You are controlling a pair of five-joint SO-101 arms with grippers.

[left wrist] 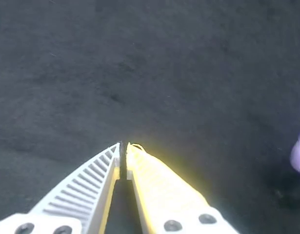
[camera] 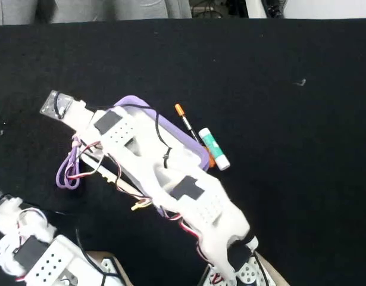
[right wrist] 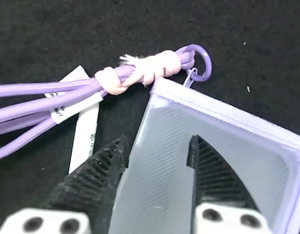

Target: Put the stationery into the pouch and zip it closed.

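Translucent lilac zip pouch (right wrist: 223,146) lies flat on the black worktop (right wrist: 42,29) directly beneath the right arm's fingers (right wrist: 208,165). These are spread and empty, straddling its side edge, with its corner and purple ring (right wrist: 202,61) just ahead. Left fingers (left wrist: 150,180) are closed and empty.

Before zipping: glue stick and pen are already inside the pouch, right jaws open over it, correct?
No. The high view shows the glue stick and pen lying on the table beside the pouch, not inside. Right jaws are open over it.
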